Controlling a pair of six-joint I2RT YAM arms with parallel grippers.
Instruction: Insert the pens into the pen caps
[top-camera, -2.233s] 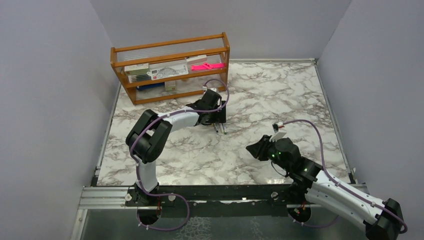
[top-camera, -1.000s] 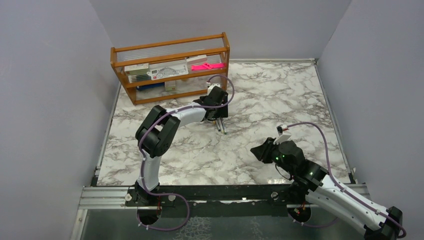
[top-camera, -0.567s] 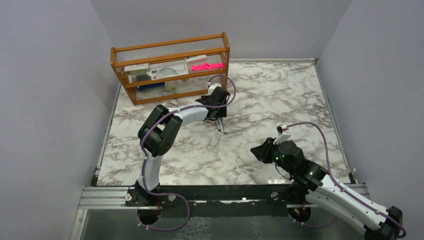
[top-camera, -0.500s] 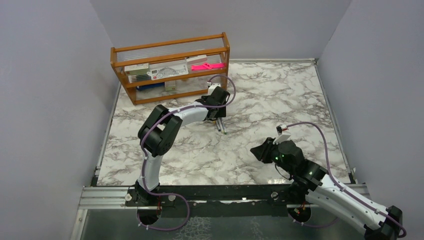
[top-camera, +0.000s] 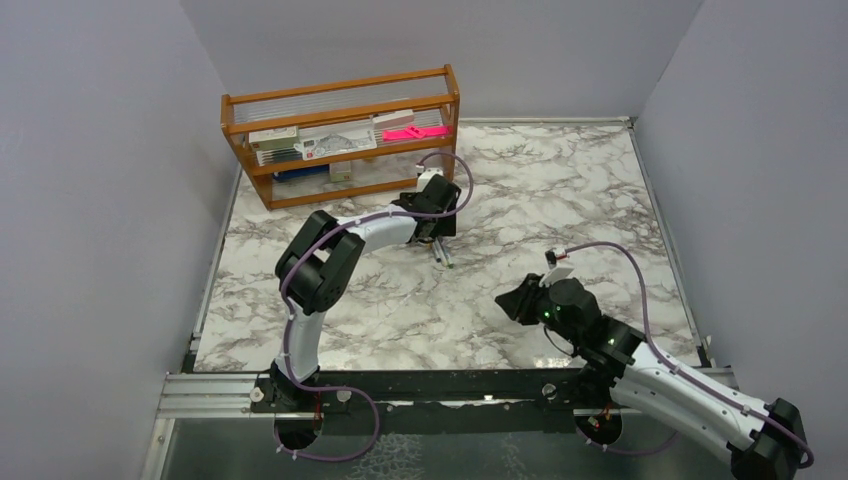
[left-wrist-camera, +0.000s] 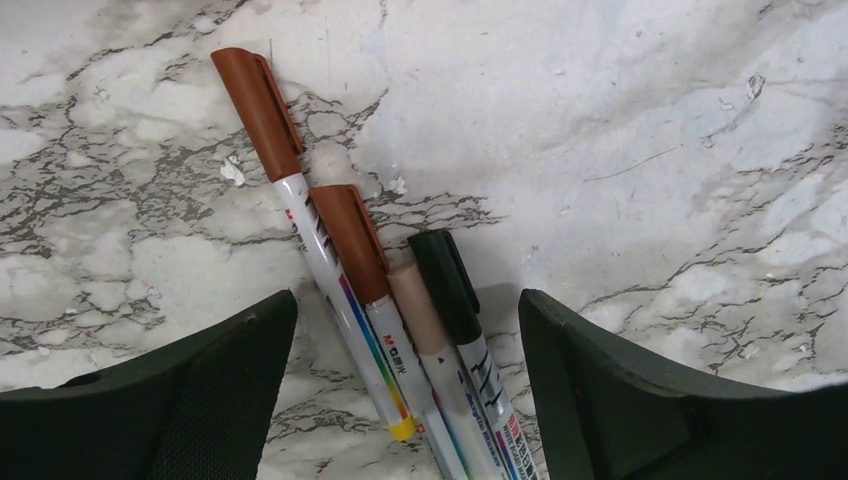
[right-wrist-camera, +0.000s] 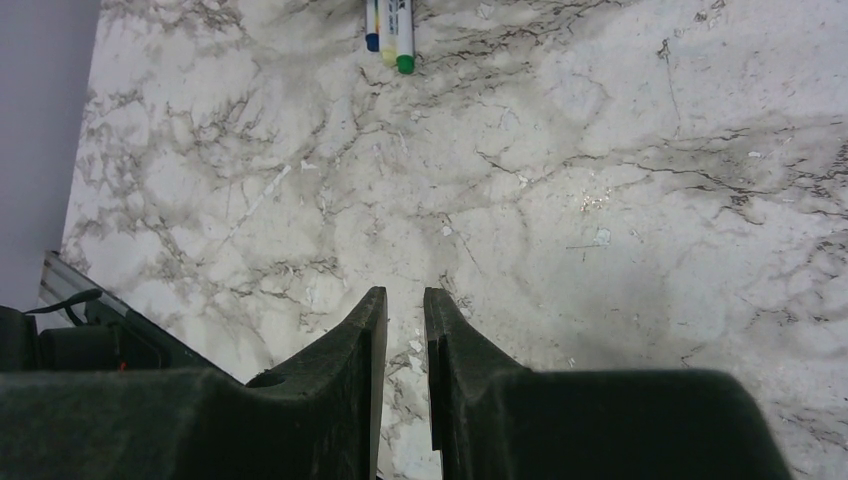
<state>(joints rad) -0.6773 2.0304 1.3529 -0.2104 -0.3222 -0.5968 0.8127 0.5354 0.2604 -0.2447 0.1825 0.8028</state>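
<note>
Several pens (left-wrist-camera: 385, 345) lie side by side on the marble, white barrels touching, each with a cap on its far end. Two pen caps are brown (left-wrist-camera: 257, 110) (left-wrist-camera: 350, 240), one is pale peach (left-wrist-camera: 418, 308) and one is black (left-wrist-camera: 447, 285). My left gripper (left-wrist-camera: 407, 300) hangs low over the bundle, open wide, a finger on each side, touching none. From above, the left gripper (top-camera: 437, 232) covers most of the pens (top-camera: 441, 254). My right gripper (right-wrist-camera: 404, 295) hovers near the front right (top-camera: 505, 300), its jaws a narrow gap apart and empty. The pens' coloured ends (right-wrist-camera: 392, 25) show far ahead.
A wooden rack (top-camera: 340, 140) stands at the back left, holding boxed stationery and a bright pink flat item (top-camera: 412, 131). Grey walls close in the left, back and right. A metal rail (top-camera: 440, 392) with both arm bases runs along the near edge.
The left gripper has stayed over the pens with barely any shift. The right gripper has barely moved. The pens have not moved.
</note>
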